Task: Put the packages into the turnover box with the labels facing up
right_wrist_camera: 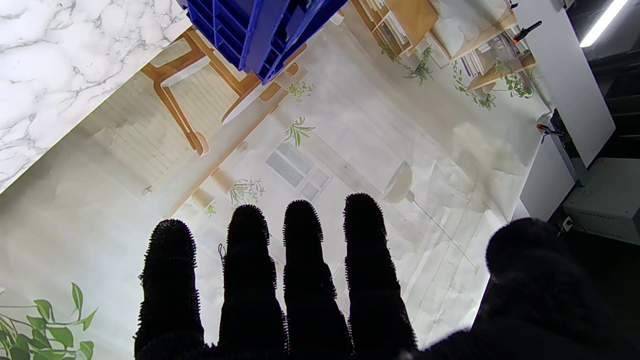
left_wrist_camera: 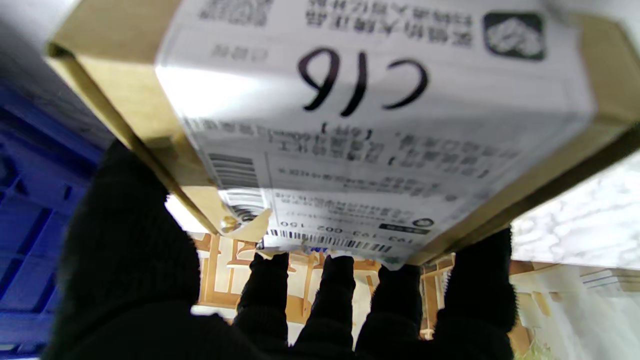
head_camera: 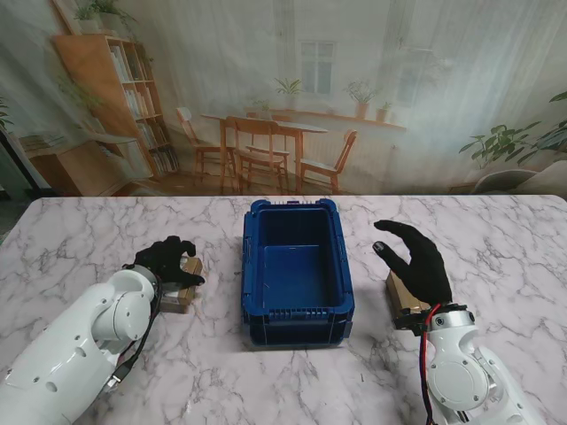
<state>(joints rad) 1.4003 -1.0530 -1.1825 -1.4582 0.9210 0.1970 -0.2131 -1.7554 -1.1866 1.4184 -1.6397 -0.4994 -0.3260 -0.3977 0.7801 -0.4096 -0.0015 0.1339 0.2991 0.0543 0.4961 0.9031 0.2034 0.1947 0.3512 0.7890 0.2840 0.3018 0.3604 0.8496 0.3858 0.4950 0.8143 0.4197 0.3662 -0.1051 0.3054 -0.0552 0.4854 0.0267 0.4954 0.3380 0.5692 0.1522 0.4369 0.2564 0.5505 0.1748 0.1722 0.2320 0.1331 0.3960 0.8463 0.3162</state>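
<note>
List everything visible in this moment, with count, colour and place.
box: 1, blue, centre of table, nothing seen inside.
left package: 1, brown cardboard, left of box, white label reading C16 faces the left wrist camera.
right package: 1, brown cardboard, right of box, partly hidden under the right hand.
table: 1, white marble.
backdrop: 1, printed room scene, behind table.
left hand: black glove, fingers closed around left package.
right hand: black glove, fingers straight and apart, over right package, holding nothing.

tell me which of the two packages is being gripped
The package left of the blue box, held by the left hand. The other package lies under the open right hand, ungripped.
</note>
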